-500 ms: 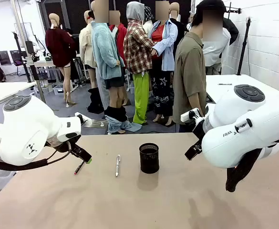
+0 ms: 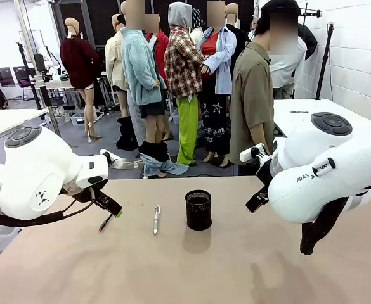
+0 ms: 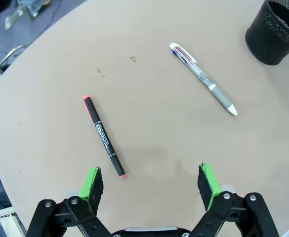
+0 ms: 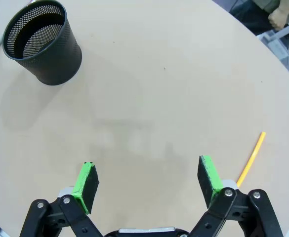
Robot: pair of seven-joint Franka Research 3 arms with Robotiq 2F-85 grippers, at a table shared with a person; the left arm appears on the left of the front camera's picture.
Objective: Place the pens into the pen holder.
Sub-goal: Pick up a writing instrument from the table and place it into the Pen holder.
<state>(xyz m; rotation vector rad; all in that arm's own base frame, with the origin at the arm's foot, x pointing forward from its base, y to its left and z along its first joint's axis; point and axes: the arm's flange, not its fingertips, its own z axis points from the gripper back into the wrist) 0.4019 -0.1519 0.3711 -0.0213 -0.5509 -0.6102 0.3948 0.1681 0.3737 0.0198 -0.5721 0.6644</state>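
Left end effector (image 3: 151, 180) is held wide open above the black red-tipped marker pen (image 3: 103, 136), toward the left edge of the counter (image 3: 149, 123); the black wire-mesh pen holder (image 3: 276, 29) is set mid-counter. Flat and thin, the marker could be rolled away by an off-centre pinch.

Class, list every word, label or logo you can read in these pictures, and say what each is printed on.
"FRAN": on the right arm, white casing; the rest is hidden.
White print along the dark pen: too small to read.
Small dark logo on the left arm: a symbol, no letters.
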